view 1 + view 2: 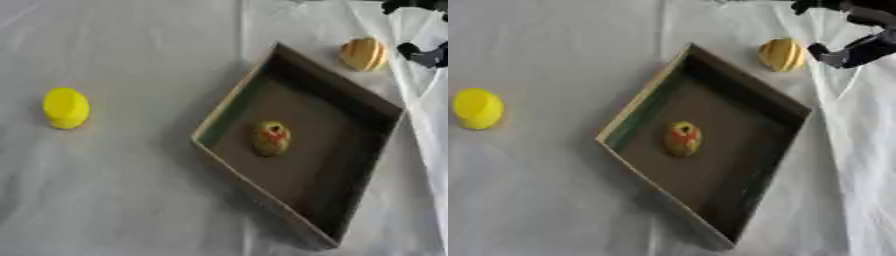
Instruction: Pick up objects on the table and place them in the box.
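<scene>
A shallow cardboard box (229,109) lies turned like a diamond on the white cloth-covered table (131,200); inside it, near its middle, rests a small yellowish object with a red patch (271,138). Well to the left of the box sits a bright yellow rounded object (66,107); just beyond the box's far right corner lies a striped tan-and-yellow rounded object (782,54). The right hand (852,50) hangs just to the right of that striped object, apart from it, its fingers curled and holding nothing; the left hand does not show.
</scene>
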